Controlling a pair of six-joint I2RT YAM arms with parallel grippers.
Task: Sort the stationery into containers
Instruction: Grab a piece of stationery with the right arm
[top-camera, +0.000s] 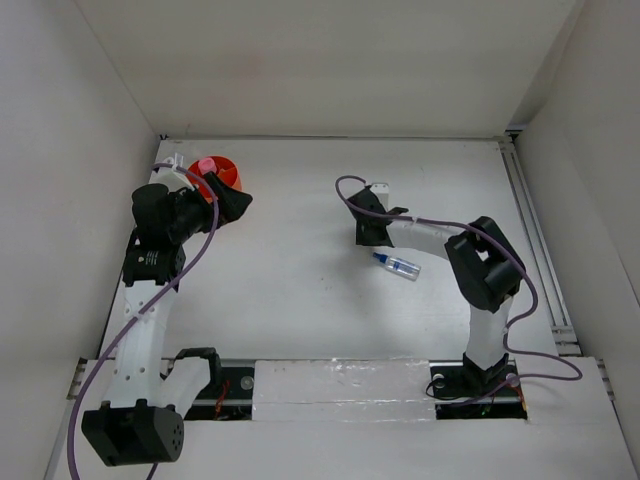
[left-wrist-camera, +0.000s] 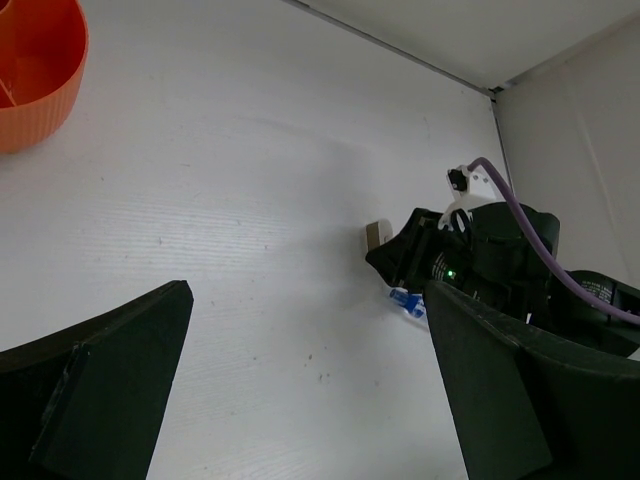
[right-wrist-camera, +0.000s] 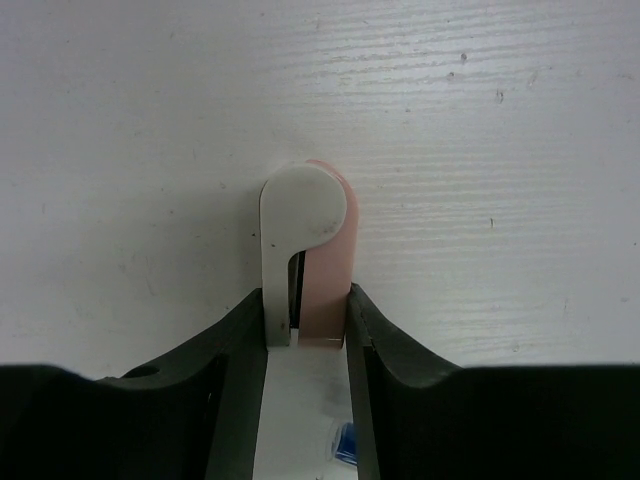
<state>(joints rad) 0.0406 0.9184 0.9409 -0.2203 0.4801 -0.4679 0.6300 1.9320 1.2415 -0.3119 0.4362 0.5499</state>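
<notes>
My right gripper (top-camera: 376, 205) (right-wrist-camera: 307, 312) is shut on the small white-tan eraser (right-wrist-camera: 305, 240), which sticks out past its fingertips low over the table; the eraser also shows in the left wrist view (left-wrist-camera: 373, 238). The clear blue-capped tube (top-camera: 398, 265) lies on the table on the near side of that gripper, its blue cap visible (left-wrist-camera: 405, 300) (right-wrist-camera: 344, 441). The round orange tub (top-camera: 220, 173) (left-wrist-camera: 30, 70) stands at the far left, partly hidden by my left gripper (top-camera: 232, 203) (left-wrist-camera: 310, 400), which is open and empty beside it. Pens are out of view.
White walls close in the table on the left, back and right (top-camera: 100, 150). A metal rail (top-camera: 535, 240) runs along the right edge. Purple cables hang off both arms (top-camera: 345, 190).
</notes>
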